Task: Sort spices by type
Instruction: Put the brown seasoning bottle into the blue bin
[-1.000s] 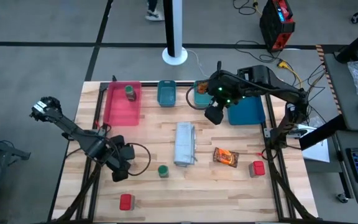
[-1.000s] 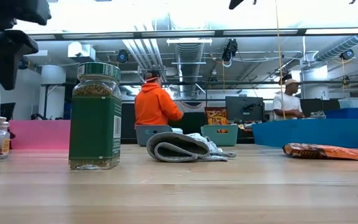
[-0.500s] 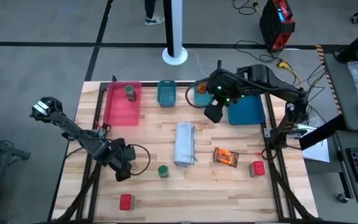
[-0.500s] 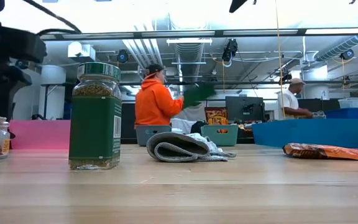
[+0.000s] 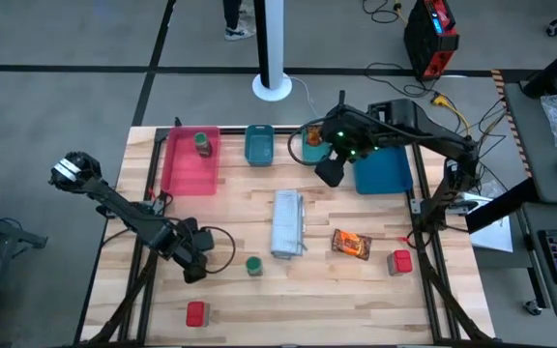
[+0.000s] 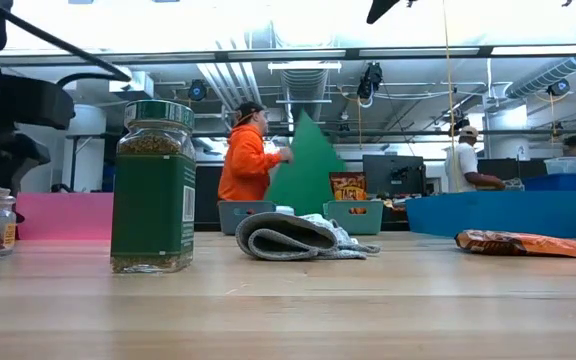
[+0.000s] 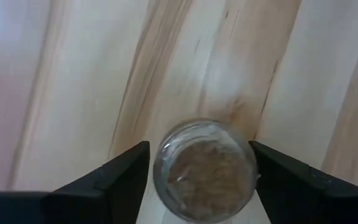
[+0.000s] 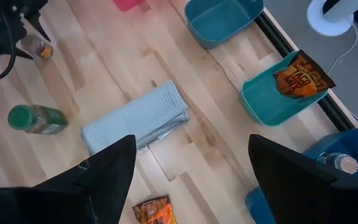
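A pale-lidded jar of brown spice [image 7: 205, 180] stands upright on the wood near the table's left side. My left gripper [image 7: 200, 163] points down over it, open, one finger on each side of its top. In the high view the gripper [image 5: 194, 268] hides this jar. A green-lidded jar [image 5: 253, 265] stands just to its right. Red boxes sit at the near left [image 5: 195, 312] and the right [image 5: 400, 261]. An orange packet [image 5: 351, 244] lies flat. My right gripper [image 5: 329, 172] hangs open high over the far trays. My left gripper's fingers [image 7: 127, 175] come from above and stand close beside the jar's rim [image 7: 159, 163] on two opposite sides. I cannot tell whether they touch it. The jar stands on the table.
A folded grey cloth [image 5: 287, 224] lies mid-table. At the far edge stand a pink tray [image 5: 184, 172] with a jar [image 5: 202, 144], two teal trays [image 5: 259, 147], one with a packet [image 8: 301, 74], and a blue tray [image 5: 387, 174]. People move in the room behind.
My left gripper has come down over the pale-lidded jar, so that its fingers now stand on either side of the jar's top. The jar has stayed in place.
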Robot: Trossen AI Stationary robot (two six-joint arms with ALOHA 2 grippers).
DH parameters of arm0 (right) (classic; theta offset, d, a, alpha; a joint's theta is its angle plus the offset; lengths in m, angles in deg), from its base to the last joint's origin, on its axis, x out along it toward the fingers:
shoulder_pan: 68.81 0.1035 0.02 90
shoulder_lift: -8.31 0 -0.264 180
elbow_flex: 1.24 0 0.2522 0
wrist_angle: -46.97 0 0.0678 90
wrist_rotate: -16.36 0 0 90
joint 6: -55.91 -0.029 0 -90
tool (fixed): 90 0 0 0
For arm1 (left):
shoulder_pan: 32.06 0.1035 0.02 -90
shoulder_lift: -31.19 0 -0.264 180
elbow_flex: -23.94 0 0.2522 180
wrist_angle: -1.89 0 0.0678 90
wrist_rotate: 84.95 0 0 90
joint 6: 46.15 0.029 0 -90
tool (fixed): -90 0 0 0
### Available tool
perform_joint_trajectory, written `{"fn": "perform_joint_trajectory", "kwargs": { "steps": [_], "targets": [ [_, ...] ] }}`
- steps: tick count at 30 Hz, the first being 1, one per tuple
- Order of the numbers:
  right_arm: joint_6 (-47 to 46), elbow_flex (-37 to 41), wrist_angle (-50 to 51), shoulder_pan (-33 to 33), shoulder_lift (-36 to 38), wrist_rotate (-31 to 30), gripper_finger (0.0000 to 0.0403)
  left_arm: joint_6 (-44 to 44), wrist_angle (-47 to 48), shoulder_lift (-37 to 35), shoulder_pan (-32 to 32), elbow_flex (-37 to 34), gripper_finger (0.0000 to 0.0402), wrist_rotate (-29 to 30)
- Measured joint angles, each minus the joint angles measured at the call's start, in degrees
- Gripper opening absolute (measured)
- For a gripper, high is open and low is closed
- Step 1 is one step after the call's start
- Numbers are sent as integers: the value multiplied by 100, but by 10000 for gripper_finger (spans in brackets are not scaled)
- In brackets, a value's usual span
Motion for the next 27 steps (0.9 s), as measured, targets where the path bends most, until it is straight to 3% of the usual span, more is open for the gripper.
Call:
{"fn": "perform_joint_trajectory", "kwargs": {
  "steps": [8, 13, 17, 20, 24, 27],
  "targets": [
    [-68, 102, -112, -48, 0, -37, 287, 11, -42, -14, 0, 46, 173, 138],
    [196, 163, -110, -48, -2, -106, 279, 48, 160, -170, 1, 206, 171, -26],
    [469, 163, -116, -119, 61, -126, 269, 422, 856, -443, 26, 994, 171, 10],
    [749, 163, -175, -161, 195, -132, 261, 773, 1545, -633, 227, 1700, 171, 350],
    [1373, 163, -641, -156, 367, -143, 251, 1501, 1889, -846, 743, 2551, 171, 987],
    [1759, 165, -930, -101, 476, -116, 245, 2305, 1844, -904, 1367, 3097, 171, 1093]
  ]
}}
